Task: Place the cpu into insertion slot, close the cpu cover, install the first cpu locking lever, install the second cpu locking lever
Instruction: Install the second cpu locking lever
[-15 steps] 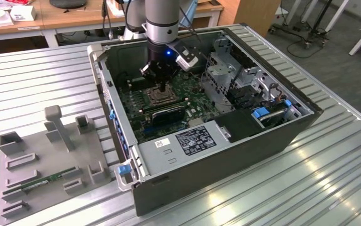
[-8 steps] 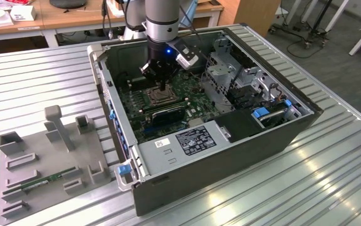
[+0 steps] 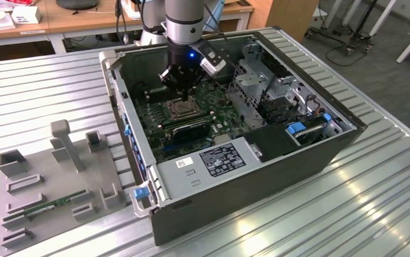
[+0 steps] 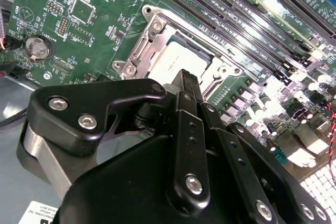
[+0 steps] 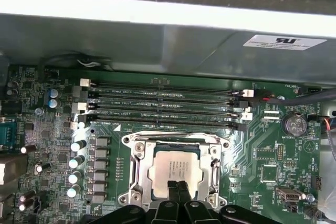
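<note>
A: Where does the cpu [image 5: 173,167] lie?

B: In the insertion slot [image 5: 137,167], mid-motherboard [image 5: 47,129], the gripper [image 5: 177,186] pinched closed on its edge.

A: Handling?

B: Probably light, rigid, fragile; best gripped by opposite edges, sparing the socket contacts.

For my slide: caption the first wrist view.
Pincer shut over the cpu seated in its slot.

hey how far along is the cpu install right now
Done: the cpu sits in the insertion slot, and the cpu cover appears down around it. In hand: the gripper, fingers together, tips at the chip's edge. Left: whether either locking lever is latched is unclear.
</note>
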{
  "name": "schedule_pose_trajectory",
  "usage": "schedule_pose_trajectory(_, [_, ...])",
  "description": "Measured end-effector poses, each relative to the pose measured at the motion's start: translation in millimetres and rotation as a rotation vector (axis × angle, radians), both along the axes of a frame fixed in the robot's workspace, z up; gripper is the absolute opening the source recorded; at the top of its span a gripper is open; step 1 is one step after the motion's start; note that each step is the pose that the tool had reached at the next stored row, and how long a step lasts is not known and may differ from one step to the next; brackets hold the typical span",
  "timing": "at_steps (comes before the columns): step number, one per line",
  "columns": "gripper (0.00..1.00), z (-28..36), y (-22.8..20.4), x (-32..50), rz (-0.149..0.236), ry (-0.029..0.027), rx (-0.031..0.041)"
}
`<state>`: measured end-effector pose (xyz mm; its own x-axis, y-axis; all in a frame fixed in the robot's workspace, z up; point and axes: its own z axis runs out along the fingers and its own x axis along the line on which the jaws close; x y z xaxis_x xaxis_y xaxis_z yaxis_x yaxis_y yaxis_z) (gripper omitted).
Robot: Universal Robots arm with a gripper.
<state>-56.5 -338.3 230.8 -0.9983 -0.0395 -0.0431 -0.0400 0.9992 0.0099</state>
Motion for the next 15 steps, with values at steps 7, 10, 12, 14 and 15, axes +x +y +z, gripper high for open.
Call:
schedule_pose_trajectory(7, [0.11, 3.0, -0.1, -0.1, 0.0, 0.0003, -0.0005])
schedule_pose_trajectory(10, [0.11, 4.4, 0.0, 0.0, 0.0, 0.0001, -0.0002])
schedule_pose_trajectory(12, [0.11, 5.0, 0.0, 0.0, 0.0, 0.0001, -0.0001])
schedule_pose_trajectory(14, [0.11, 6.5, 0.0, 0.0, 0.0, 0.0001, -0.0001])
schedule_pose_trajectory(15, [0.11, 7.2, 0.0, 0.0, 0.0, 0.0, -0.0001])
